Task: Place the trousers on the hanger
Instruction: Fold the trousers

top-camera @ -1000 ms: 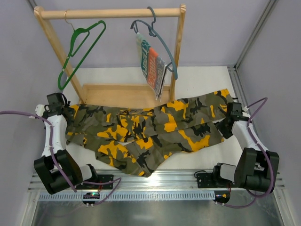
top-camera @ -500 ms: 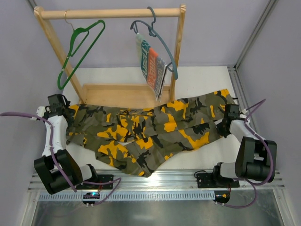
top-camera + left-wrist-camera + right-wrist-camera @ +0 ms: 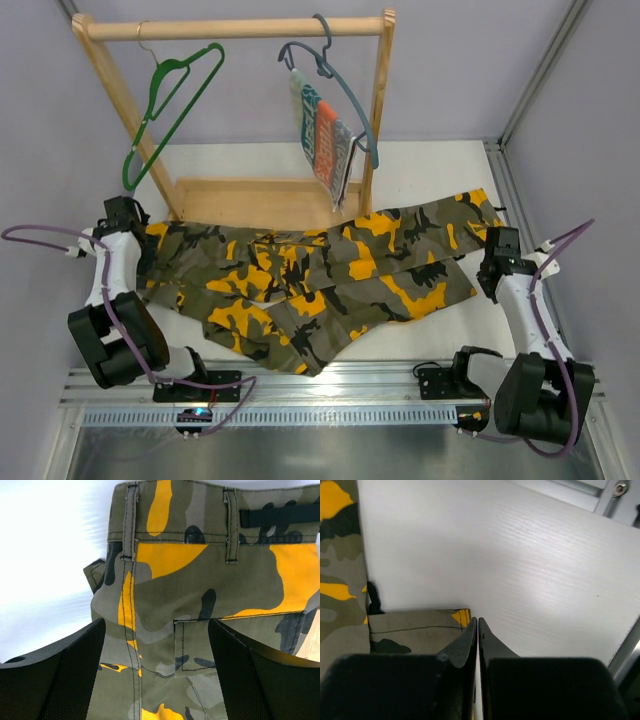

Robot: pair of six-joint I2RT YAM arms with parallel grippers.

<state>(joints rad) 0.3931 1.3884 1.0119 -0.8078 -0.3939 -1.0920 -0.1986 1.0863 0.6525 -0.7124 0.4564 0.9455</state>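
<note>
Two states: left pincer (image 3: pixel 155 630) wide open over stitched camouflage trousers (image 3: pixel 200 575); right pincer (image 3: pixel 478 622) closed beside hem (image 3: pixel 415 626).

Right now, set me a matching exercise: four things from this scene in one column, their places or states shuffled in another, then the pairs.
1 green hanger
2 grey-blue hanger
3 camouflage trousers
4 left gripper

A spread flat on the table
B open above the waistband
C bare on the wooden rail
D carrying a striped cloth

Pairs: 1-C, 2-D, 3-A, 4-B.
</note>
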